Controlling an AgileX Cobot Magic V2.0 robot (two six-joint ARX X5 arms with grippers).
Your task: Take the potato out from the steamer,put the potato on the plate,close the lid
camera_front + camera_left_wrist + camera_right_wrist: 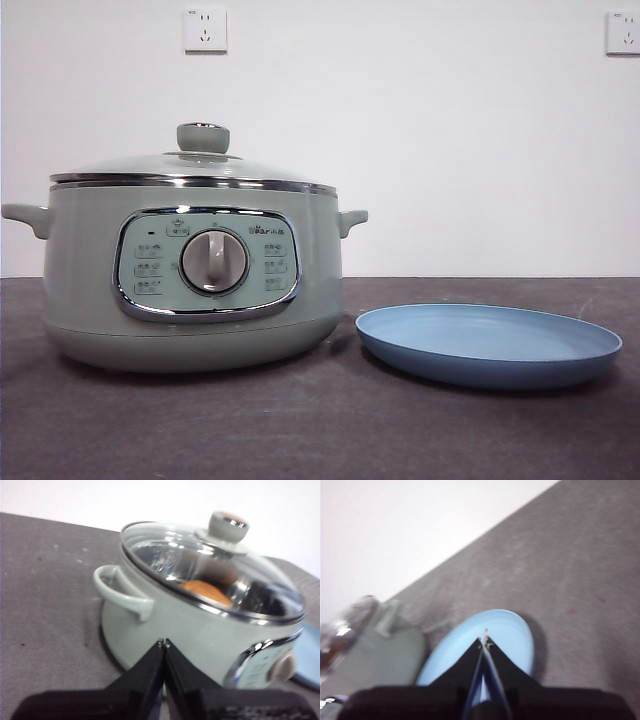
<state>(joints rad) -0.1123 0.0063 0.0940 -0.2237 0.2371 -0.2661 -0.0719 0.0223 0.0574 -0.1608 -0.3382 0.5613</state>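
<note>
**Potato under glass, both grippers clenched on nothing**

Front view: the steamer (195, 285) stands lidded just beside the plate (488, 343), whose bare blue rim nearly meets the pot's base; neither arm shows, and the pot's wall hides the potato.

Left wrist view: through the glass lid (212, 567) the tan-orange potato (206, 592) lies inside, beyond the left gripper (163, 642), jaws pressed together, near a side handle (122, 591).

Right wrist view: the right gripper (484, 641), jaws likewise together, points toward the plate, with open grey table (580, 565) beyond.
</note>
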